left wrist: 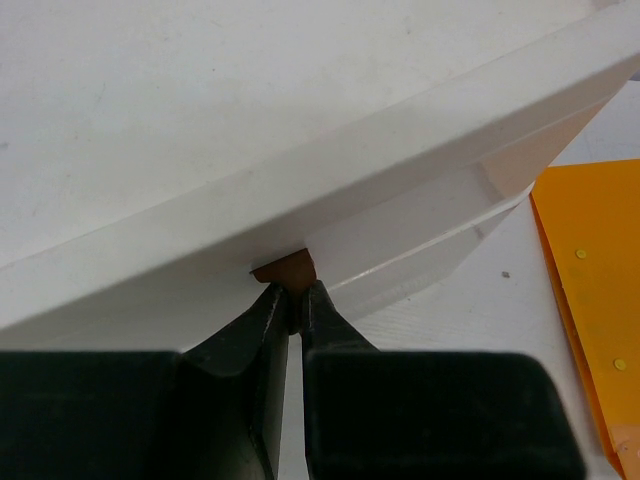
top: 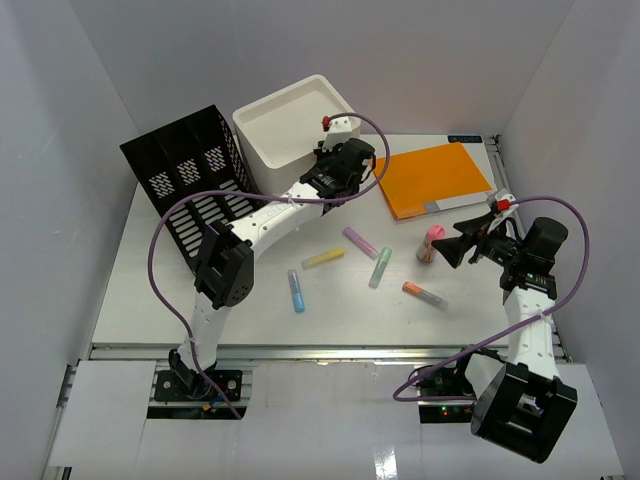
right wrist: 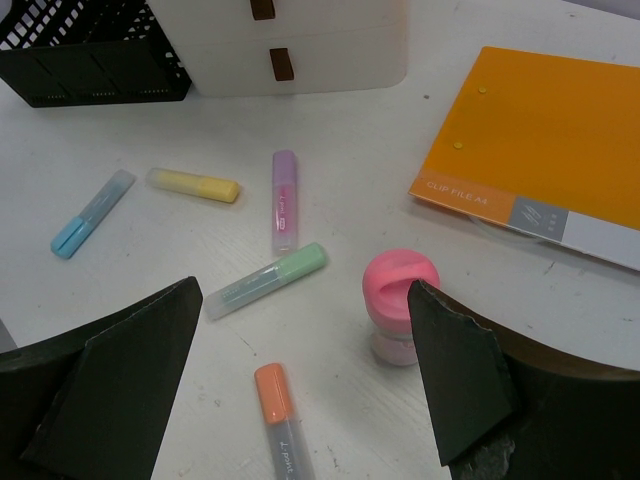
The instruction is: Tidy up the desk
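Observation:
The white desk (top: pixel 160 300) carries several highlighters: yellow (top: pixel 322 258), purple (top: pixel 360 242), green (top: pixel 380 267), blue (top: pixel 296 290) and orange (top: pixel 425 295). A small pink-capped bottle (top: pixel 431 243) stands upright near an orange clip file (top: pixel 435 178). My left gripper (top: pixel 327 166) is shut on a brown drawer handle (left wrist: pixel 285 268) of the white drawer box (top: pixel 295 120). My right gripper (top: pixel 450 250) is open and empty, just right of the bottle. In the right wrist view the bottle (right wrist: pixel 398 305) stands by the inner edge of the right finger (right wrist: pixel 455 370).
A black mesh file organizer (top: pixel 190 175) stands at the back left beside the drawer box. White walls enclose the desk on three sides. A metal rail (top: pixel 320 352) runs along the front edge. The clip file also shows in the left wrist view (left wrist: pixel 595 290).

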`<state>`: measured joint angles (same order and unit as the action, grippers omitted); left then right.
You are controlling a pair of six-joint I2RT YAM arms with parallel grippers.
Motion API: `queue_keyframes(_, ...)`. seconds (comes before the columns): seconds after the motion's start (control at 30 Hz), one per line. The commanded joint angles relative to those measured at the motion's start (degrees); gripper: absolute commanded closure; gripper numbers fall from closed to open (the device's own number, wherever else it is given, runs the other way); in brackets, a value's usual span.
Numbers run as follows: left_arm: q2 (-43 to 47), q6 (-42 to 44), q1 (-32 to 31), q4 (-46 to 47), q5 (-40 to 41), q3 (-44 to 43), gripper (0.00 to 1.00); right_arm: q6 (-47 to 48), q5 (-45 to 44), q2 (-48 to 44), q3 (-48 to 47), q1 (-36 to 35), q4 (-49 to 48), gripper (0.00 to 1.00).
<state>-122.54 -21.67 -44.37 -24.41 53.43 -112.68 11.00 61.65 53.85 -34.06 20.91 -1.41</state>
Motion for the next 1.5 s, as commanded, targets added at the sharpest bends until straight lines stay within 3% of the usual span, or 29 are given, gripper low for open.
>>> queue_keyframes(0.0, 2.58, -0.39, 0.69, 1.61, -2.71, -0.98, 0.94, 0.68, 0.67, -0.33, -2.50, 0.45, -0.14, 0.10)
queue_keyframes(0.1, 3.85, -0.91, 0.66, 1.55, -4.87, -0.10, 1.00, 0.68, 0.67, -0.14, -2.50, 0.46, -0.07, 0.10)
queue_keyframes(0.6, 14.73, -10.19, -5.61, 1.55, -14.63, 12.42, 1.00, 1.03, 0.57, 0.28, -2.59, 0.53, 0.44, 0.10)
queue_keyframes(1.0, 17.62, -12.96, -7.31, 1.91, -18.22, 16.43, 1.00, 1.60, 0.40, 0.97, -2.75, 0.70, 1.13, 0.10)
queue_keyframes(1.07, 17.26, -12.35, -7.31, 1.84, -18.68, 16.10, 0.86, 1.72, 0.47, 1.06, -2.76, 0.78, 1.28, 0.10)
queue_keyframes(1.1, 17.06, -11.65, -7.31, 1.80, -19.56, 15.82, 0.71, 1.79, 0.52, 1.10, -2.79, 0.80, 1.32, 0.10)
queue_keyframes(1.13, 16.86, -10.66, -7.31, 1.75, -21.00, 15.47, 0.50, 1.89, 0.57, 1.15, -2.84, 0.80, 1.32, 0.10)
queue_keyframes(1.23, 17.72, -8.07, -7.39, 1.73, -25.65, 14.95, 0.19, 2.41, 0.78, 1.63, -3.14, 0.80, 2.41, 0.10)
queue_keyframes(1.33, 19.96, -5.09, -7.31, 1.94, -30.95, 15.64, 0.04, 3.43, 1.36, 2.08, -3.51, 0.80, 4.05, 0.10)
queue_keyframes(1.47, 25.07, -0.87, -7.31, 3.04, -38.40, 18.58, 0.02, 5.42, 2.24, 2.25, -3.84, 0.83, 5.52, 0.10)
